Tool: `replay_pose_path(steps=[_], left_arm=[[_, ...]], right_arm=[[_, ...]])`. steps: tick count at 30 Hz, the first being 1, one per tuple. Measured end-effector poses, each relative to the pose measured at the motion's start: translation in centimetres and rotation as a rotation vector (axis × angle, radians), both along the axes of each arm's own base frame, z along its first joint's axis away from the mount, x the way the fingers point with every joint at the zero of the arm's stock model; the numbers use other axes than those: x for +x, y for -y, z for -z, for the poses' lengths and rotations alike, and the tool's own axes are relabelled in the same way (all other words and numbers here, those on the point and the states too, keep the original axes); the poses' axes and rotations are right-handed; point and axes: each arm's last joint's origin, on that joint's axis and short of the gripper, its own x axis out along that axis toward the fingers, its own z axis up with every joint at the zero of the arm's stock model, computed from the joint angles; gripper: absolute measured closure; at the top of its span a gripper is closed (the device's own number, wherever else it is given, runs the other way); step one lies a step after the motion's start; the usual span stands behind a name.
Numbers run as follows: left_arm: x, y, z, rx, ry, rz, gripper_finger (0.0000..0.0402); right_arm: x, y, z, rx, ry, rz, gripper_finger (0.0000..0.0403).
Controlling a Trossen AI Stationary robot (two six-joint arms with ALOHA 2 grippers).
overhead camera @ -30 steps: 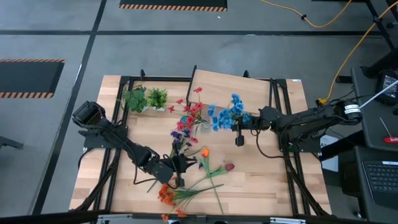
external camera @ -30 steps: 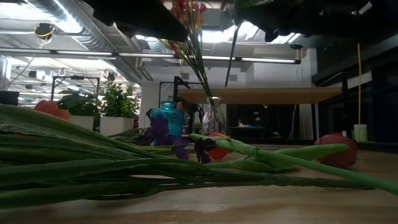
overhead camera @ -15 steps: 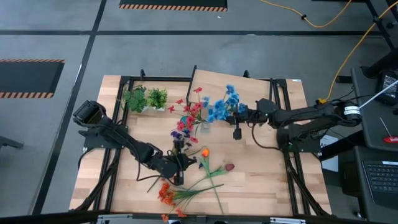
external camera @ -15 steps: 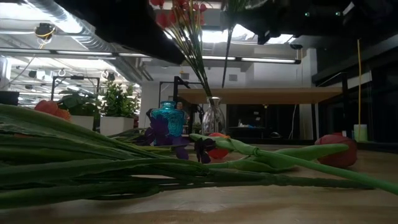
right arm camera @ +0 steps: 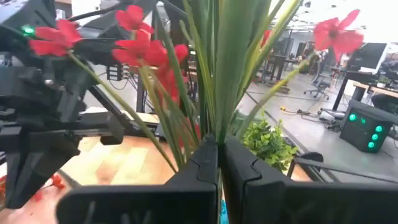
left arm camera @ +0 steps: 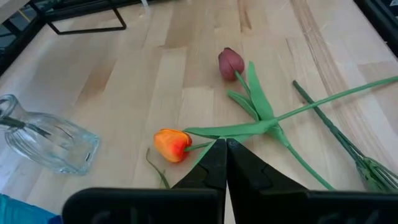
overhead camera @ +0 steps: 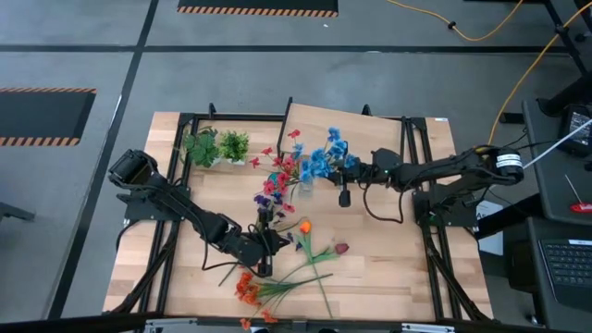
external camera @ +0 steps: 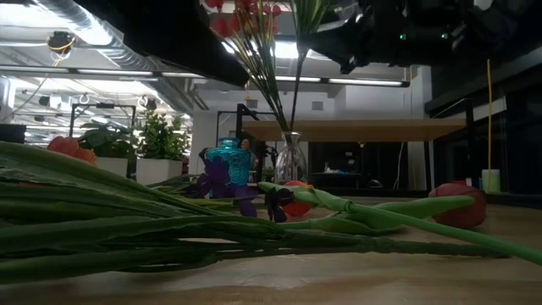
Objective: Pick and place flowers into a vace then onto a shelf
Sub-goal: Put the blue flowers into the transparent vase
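A clear glass vase (external camera: 290,161) stands upright mid-table with a red flower spray (overhead camera: 289,165) in it. My right gripper (overhead camera: 355,170) hangs right of the vase, shut on a blue flower spray (overhead camera: 326,159). My left gripper (left arm camera: 224,147) is low over the table, shut above the orange tulip (left arm camera: 173,144); the tulip lies beside a dark red tulip (left arm camera: 231,62). A purple spray (overhead camera: 268,198) and an orange spray (overhead camera: 248,289) lie on the tabletop. The shelf (overhead camera: 342,129) stands at the far side. My left gripper's tips meet above the orange tulip's thin green stem (left arm camera: 200,145), just behind the bloom, coming slanting down from the table's left. The tulip lies flat on the table. My right gripper pinches the blue spray's green stem (right arm camera: 216,124) between its two fingers. The fingers are level, come from the table's right and lie across the stem. The spray is lifted clear, slightly tilted, blooms up, its lower stem end (overhead camera: 344,198) in the vase's neck.
Two leafy green plants (overhead camera: 217,146) stand at the far left. A teal glass bottle (external camera: 230,161) stands near the vase. Long green stems (external camera: 169,229) lie across the near part of the table. Black frame rails (overhead camera: 185,120) run along the table's sides.
My right gripper has carried the blue spray toward the table's left, closer to the vase; the spray's stem has swung into the vase's neck and stays clear of the table.
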Motion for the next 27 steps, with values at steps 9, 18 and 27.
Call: replay_pose_path(steps=[9,18,27], left_arm=[[0.0,0.0,0.0,0.009,0.001,0.0,0.04],[0.0,0.0,0.0,0.01,0.001,0.0,0.0399],[0.0,0.0,0.0,0.01,0.001,0.0,0.0396]], right_arm=[[0.6,0.1,1.3,-0.025,-0.051,0.004,0.0401],[0.9,0.7,2.5,-0.018,-0.108,0.025,0.0372],[0.8,1.4,2.9,0.011,-0.14,0.049,0.0338]])
